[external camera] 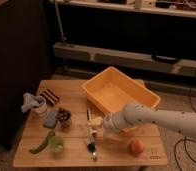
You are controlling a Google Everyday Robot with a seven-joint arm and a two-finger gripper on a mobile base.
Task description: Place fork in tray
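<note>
The pale two-finger gripper (95, 125), open above the middle of the wooden table, is blurred where it meets its white arm (151, 120), which is cut off at the right. The large yellow-orange plastic tray's (98, 85) near corner is hidden by that arm. The thin silvery metal fork (94, 154) is barely told from the black-handled brush (88, 116).

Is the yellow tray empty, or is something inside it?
Empty: the tray shows only its bare yellow floor. The gripper is outside it, above the wooden table.
</note>
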